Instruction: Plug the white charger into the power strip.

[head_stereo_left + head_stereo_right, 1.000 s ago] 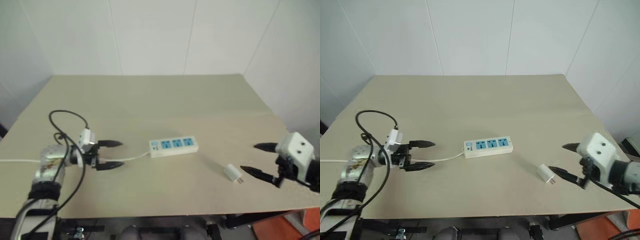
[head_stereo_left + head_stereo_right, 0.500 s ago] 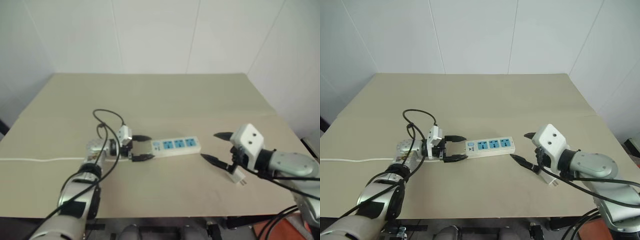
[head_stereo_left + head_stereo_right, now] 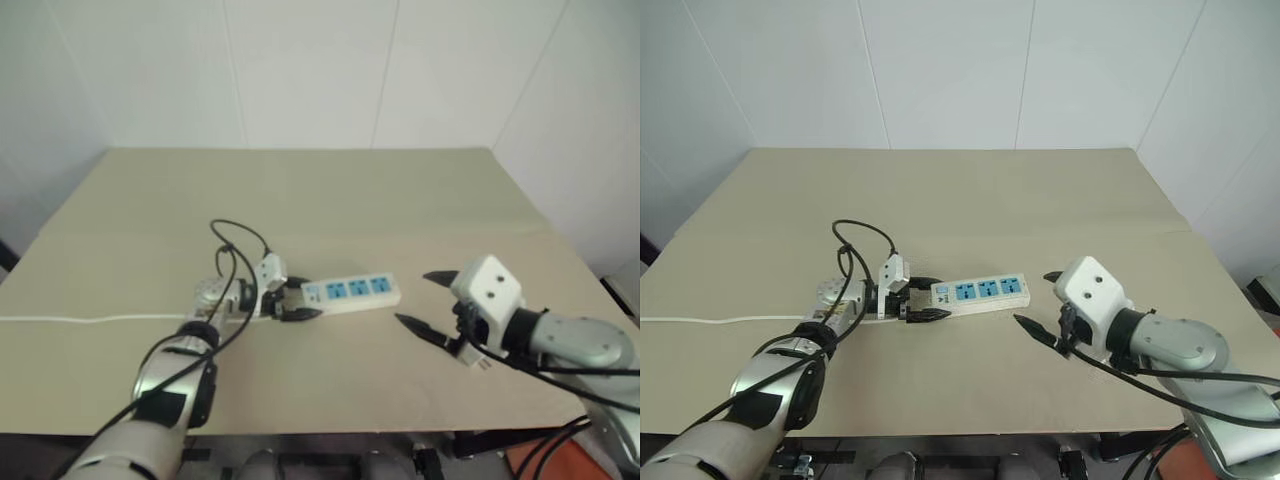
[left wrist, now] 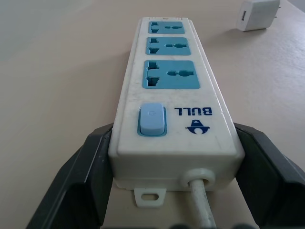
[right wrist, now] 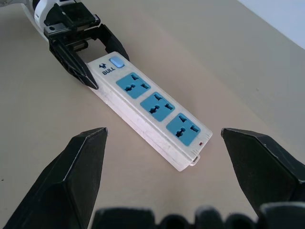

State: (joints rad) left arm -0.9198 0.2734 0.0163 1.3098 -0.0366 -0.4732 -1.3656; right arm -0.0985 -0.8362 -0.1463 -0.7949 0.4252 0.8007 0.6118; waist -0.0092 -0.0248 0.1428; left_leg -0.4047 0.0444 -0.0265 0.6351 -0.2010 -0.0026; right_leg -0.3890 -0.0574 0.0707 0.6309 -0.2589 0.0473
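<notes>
The power strip [image 3: 350, 292] lies flat at mid-table, a white bar with three blue outlets and a blue switch [image 4: 152, 119] at its left end. My left gripper [image 3: 298, 301] is closing on that switch end, one black finger [image 4: 81, 176] at each long side. The white charger [image 4: 257, 14] lies on the table past the strip's far end, prongs pointing away from the strip. My right gripper [image 3: 1038, 300] hovers open right of the strip, close by the charger, with nothing between its fingers [image 5: 81, 171].
The strip's thin white cord [image 3: 100, 320] runs left across the tan table [image 3: 320, 200] to its left edge. White walls stand behind the table. The table's front edge lies just below both arms.
My left gripper has moved right to the strip's switch end and is closing on it. My right gripper has moved left over the charger and stayed open.
</notes>
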